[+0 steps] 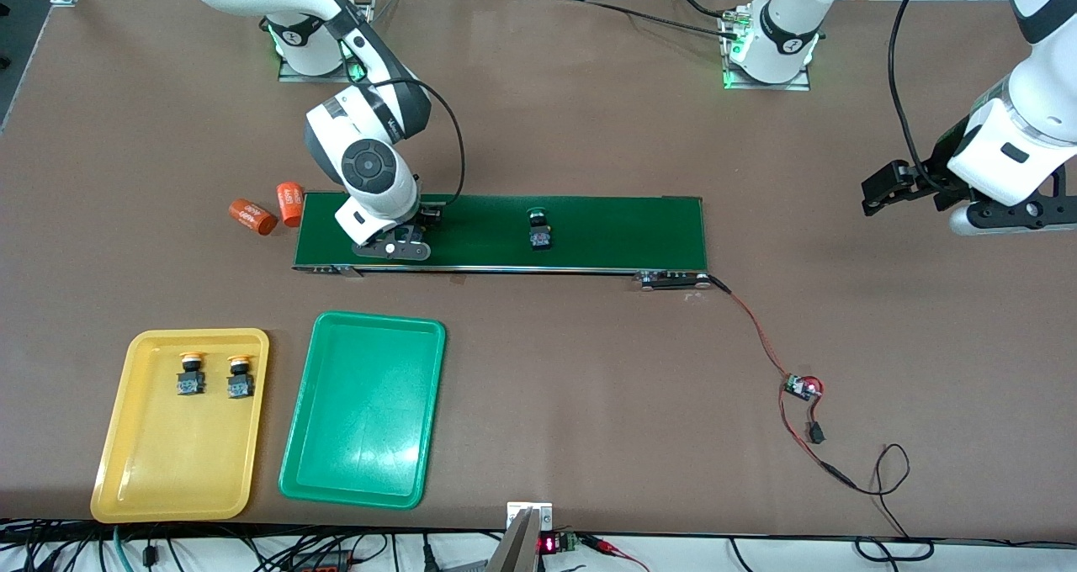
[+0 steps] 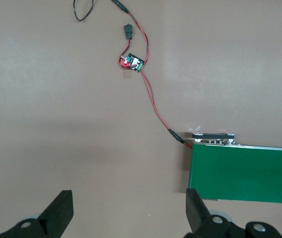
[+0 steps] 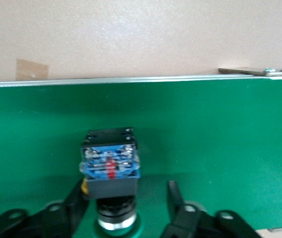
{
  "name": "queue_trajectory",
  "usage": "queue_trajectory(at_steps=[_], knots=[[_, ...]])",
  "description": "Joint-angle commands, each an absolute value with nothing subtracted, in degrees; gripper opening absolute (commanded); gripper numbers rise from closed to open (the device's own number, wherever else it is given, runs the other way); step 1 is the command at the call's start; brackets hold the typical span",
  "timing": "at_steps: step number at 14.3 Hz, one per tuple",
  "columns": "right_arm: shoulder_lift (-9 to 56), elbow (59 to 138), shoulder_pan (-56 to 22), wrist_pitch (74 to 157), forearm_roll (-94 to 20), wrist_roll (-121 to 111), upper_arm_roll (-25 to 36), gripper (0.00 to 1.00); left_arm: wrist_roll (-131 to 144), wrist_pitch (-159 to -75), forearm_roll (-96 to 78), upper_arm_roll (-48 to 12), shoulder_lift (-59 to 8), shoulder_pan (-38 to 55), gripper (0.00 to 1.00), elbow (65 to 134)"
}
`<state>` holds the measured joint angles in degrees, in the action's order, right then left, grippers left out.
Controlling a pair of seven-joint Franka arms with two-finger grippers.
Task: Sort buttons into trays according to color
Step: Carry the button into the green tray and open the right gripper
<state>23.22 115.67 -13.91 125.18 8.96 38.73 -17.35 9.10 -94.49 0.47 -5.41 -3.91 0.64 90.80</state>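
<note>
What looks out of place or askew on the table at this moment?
Little stands out. Both yellow-capped buttons sit in the yellow tray; the green tray holds no button. Two orange cylinders lie loose on the table off the conveyor belt's end, at different angles.

Bright, even overhead light. Soft glare patches on green tray (image 1: 363,410) and table (image 1: 538,387) (strongest near its middle). Shadows faint, short. Right wrist view slightly blurred up close; front view sharp.

Brown table (image 1: 589,135): belt (image 1: 589,227), trays (image 1: 362,412)
</note>
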Motion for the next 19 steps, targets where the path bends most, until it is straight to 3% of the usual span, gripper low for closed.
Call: queue_trajectory(at_steps=[1,4,7,10,15,19], knots=[[22.7,116.1,-13.7,124.6,8.4,37.4,-17.4,0.35,1.6,-94.4,2.4,-5.4,-4.6,1.1,1.0,89.1],[22.5,115.8,-13.4,124.6,8.4,37.0,-17.3,0.16,-0.3,-94.1,2.4,-5.4,-4.5,0.7,1.0,89.2],[18.4,114.4,-11.3,124.6,8.4,36.0,-16.5,0.14,-0.2,-94.3,2.4,-5.4,-4.5,0.8,1.0,89.2],[19.0,108.2,-8.2,125.3,9.2,30.6,-14.7,0.14,-0.3,-94.6,2.3,-5.4,-4.2,0.7,1.0,89.6],[30.3,89.9,-6.9,128.3,9.8,15.1,-8.5,0.14,-0.2,-99.3,2.3,-5.7,-1.0,0.7,1.0,94.7],[39.3,86.6,-6.1,142.7,9.8,9.2,-8.3,0.14,0.3,-100.5,2.1,-5.7,0.5,0.7,1.0,97.1]])
